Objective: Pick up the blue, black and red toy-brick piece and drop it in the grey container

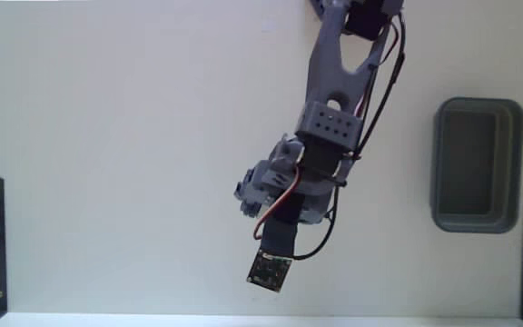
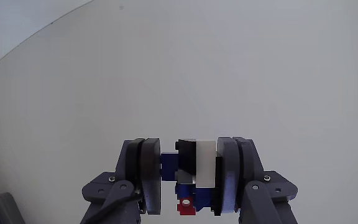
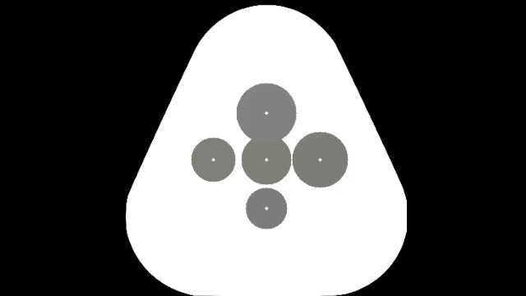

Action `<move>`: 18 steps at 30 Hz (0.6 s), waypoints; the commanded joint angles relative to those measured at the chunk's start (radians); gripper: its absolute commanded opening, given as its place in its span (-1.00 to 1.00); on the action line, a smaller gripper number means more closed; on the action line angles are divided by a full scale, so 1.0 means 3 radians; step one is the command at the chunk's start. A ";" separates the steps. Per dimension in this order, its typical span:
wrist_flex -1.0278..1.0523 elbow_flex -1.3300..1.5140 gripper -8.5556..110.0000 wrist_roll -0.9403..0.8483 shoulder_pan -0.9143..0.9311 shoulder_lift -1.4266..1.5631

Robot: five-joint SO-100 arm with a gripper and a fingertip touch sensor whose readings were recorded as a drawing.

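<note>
In the wrist view my gripper (image 2: 188, 177) is closed on one toy-brick piece (image 2: 191, 174); the two fingers (image 2: 146, 171) press it from the left and from the right, with only the width of the piece between them. The piece is a small cluster: I count one white block at the right, black parts behind and beside it, blue parts at the left and below, and one little red bit at the bottom. It touches both pads and nothing else – behind it there is only the pale table (image 2: 229, 74).

In the fixed view my arm (image 1: 330, 127) comes down from the top edge and bends toward the lower middle of the table. The piece itself is hidden there under my wrist, so I cannot see it in that view.

There is one grey container (image 1: 477, 221) – a rounded tray with a thick rim and a darker inside – near the right edge in the fixed view, well apart from my gripper.
</note>
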 commanded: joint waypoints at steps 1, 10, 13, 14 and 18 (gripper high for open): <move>0.0114 -0.0252 -0.08 0.0005 0.0058 0.0087; 0.0121 -0.0261 -0.08 0.0005 0.0058 0.0085; 0.0121 -0.0261 -0.08 0.0005 0.0058 0.0085; 0.0121 -0.0261 -0.08 0.0005 0.0058 0.0085; 0.0122 -0.0259 -0.08 0.0005 0.0037 0.0087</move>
